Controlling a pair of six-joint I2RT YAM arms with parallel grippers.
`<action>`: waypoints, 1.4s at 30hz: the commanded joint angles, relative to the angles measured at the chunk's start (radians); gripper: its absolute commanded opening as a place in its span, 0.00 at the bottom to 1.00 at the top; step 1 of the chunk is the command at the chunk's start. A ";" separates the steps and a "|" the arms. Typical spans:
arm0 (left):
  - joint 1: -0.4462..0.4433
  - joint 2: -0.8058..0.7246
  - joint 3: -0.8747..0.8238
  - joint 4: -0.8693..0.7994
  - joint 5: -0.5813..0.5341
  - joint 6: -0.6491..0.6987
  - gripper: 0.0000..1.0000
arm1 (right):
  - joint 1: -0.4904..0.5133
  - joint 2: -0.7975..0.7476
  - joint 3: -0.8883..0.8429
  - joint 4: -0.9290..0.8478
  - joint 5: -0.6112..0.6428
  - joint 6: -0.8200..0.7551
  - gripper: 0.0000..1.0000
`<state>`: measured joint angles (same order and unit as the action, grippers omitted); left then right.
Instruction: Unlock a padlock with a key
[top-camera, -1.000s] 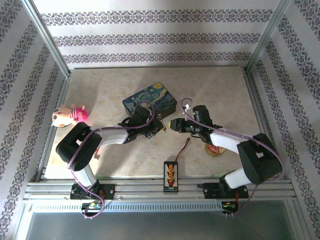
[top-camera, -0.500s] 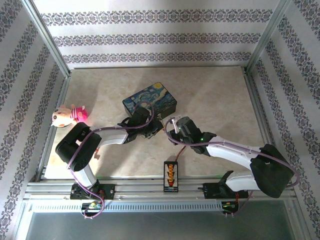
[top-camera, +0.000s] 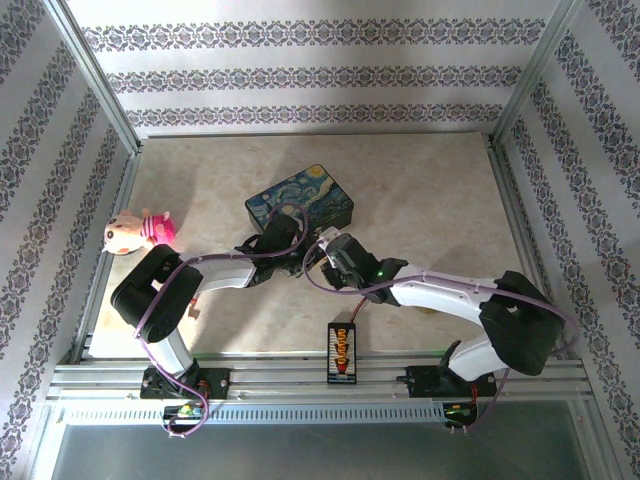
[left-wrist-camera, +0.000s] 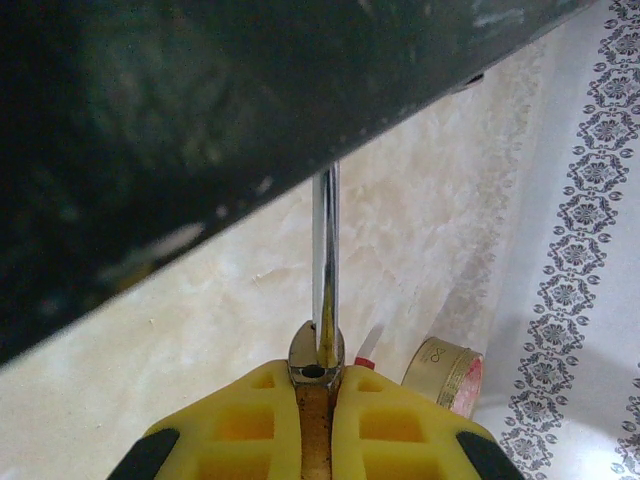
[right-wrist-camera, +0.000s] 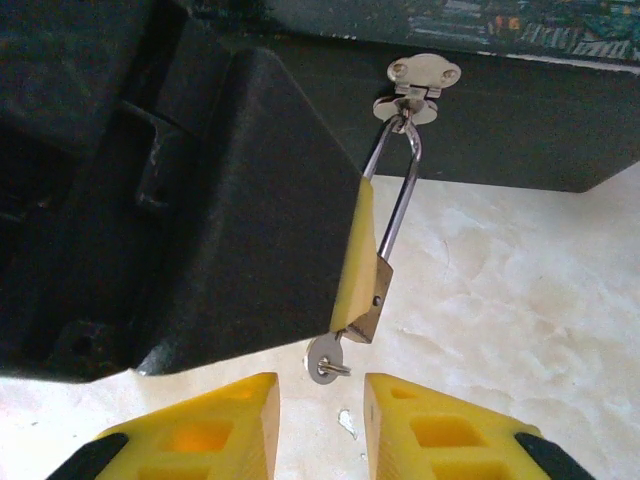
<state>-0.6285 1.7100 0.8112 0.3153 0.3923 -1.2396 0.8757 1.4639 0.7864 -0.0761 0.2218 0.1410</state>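
dark-blue painted box (top-camera: 300, 200) on beige table (top-camera: 430, 190); small silver clasp (right-wrist-camera: 420, 85) on its near wall; tiny brass padlock (right-wrist-camera: 376, 298) hangs from clasp, clamped in left gripper (left-wrist-camera: 316, 400); thin silvery key (right-wrist-camera: 325, 357) at padlock's base, just before right gripper (right-wrist-camera: 320, 420); pink plush toy (top-camera: 140, 230) at left edge

Brass-gold padlock (right-wrist-camera: 380, 292), silvery key (right-wrist-camera: 324, 357) — dark-blue painted box (top-camera: 300, 199)

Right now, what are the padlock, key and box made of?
Padlock: looks like brass, dull gold body; its thin shackle shines like polished steel. Key: silvery-grey metal, probably steel. Box: dark painted sides; wood or metal, I can't tell.
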 joint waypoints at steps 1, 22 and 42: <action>0.009 0.003 -0.011 -0.096 0.059 -0.034 0.00 | 0.017 0.033 0.050 -0.035 0.042 -0.042 0.28; 0.008 0.011 0.000 -0.099 0.065 -0.027 0.00 | 0.049 0.166 0.140 -0.088 0.126 -0.066 0.25; 0.012 0.011 -0.001 -0.093 0.081 -0.044 0.00 | 0.061 0.150 0.017 0.079 0.137 -0.074 0.20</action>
<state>-0.6186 1.7100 0.8120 0.3058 0.4000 -1.2198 0.9211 1.6089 0.8440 -0.0273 0.3634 0.0975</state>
